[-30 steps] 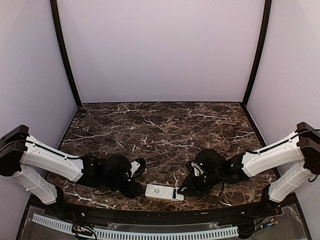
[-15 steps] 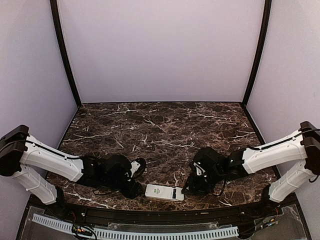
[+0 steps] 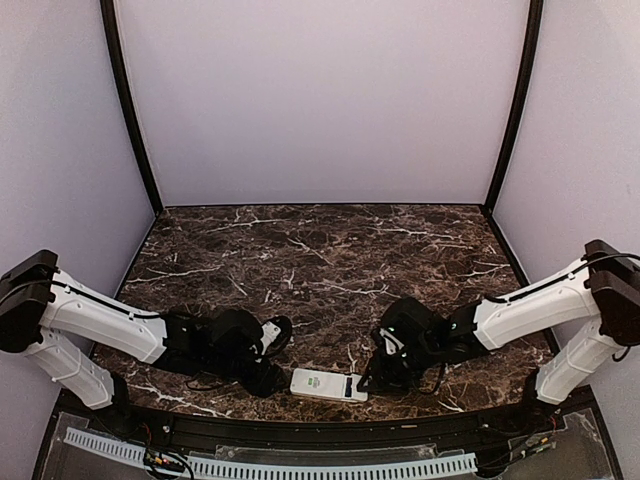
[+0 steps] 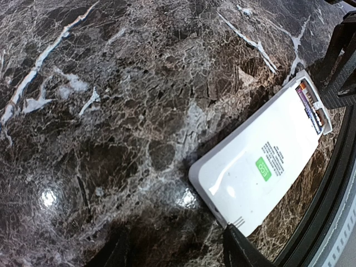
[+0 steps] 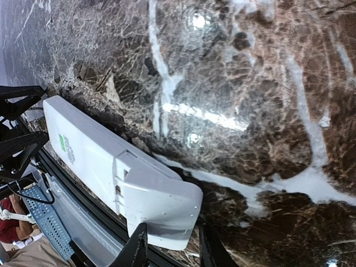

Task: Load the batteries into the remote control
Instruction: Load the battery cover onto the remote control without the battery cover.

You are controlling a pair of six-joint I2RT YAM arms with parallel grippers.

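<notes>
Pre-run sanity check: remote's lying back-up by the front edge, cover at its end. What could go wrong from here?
1. The cover plate sits tilted over the remote control's end, between the right fingers; pressing it down askew could jam it.
2. The remote control lies right by the table's front edge; a sideways shove might slide it off.

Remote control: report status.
Left fingers open beside remote control. Right fingers gripping cover plate at its battery end. Batteries in, exposed. Nothing in the way.
</notes>
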